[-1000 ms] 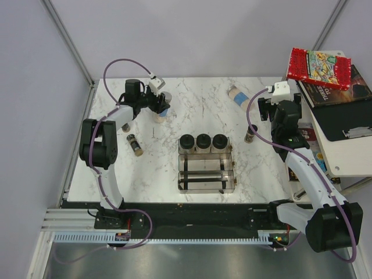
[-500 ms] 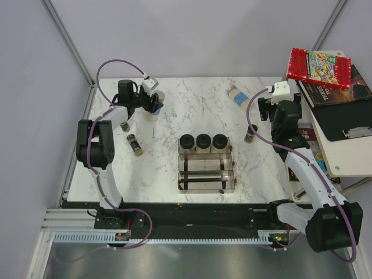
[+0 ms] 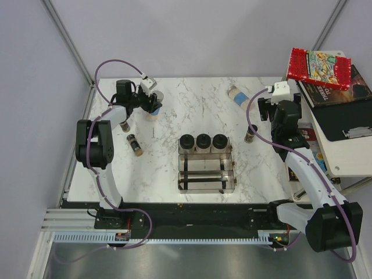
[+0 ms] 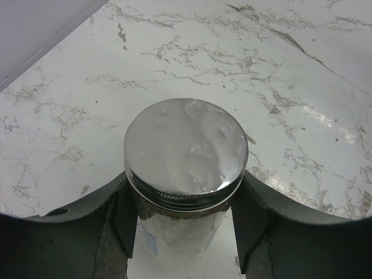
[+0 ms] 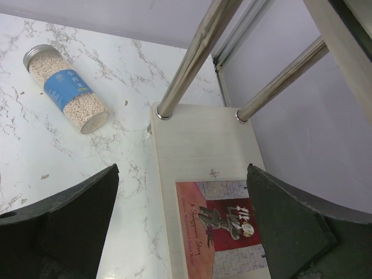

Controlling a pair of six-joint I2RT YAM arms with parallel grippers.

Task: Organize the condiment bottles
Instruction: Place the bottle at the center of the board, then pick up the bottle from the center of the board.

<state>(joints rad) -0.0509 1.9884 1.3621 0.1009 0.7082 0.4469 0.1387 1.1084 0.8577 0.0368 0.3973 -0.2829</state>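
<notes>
My left gripper [image 3: 152,106] is shut on an upright beige-filled bottle with a silver cap [image 4: 186,145] at the table's far left; the fingers [image 4: 125,215] flank it just under the cap. A second beige blue-labelled bottle [image 3: 237,95] lies at the far right and also shows in the right wrist view [image 5: 67,96]. Three black-lidded jars [image 3: 203,141] stand in the far compartment of the metal rack [image 3: 206,187]. One brown spice bottle [image 3: 250,133] stands right of the rack, one [image 3: 135,145] lies at the left, and another [image 3: 124,125] is by the left arm. My right gripper [image 3: 268,110] is open and empty.
A side shelf [image 3: 343,151] with stacked books [image 3: 319,67] stands off the table's right edge. In the right wrist view my open gripper [image 5: 183,226] is over its lower board [image 5: 192,145], which holds a red book [image 5: 232,226] beside metal legs [image 5: 192,52].
My left gripper has carried the silver-capped bottle to the left and slightly farther back. The right arm has not moved.
</notes>
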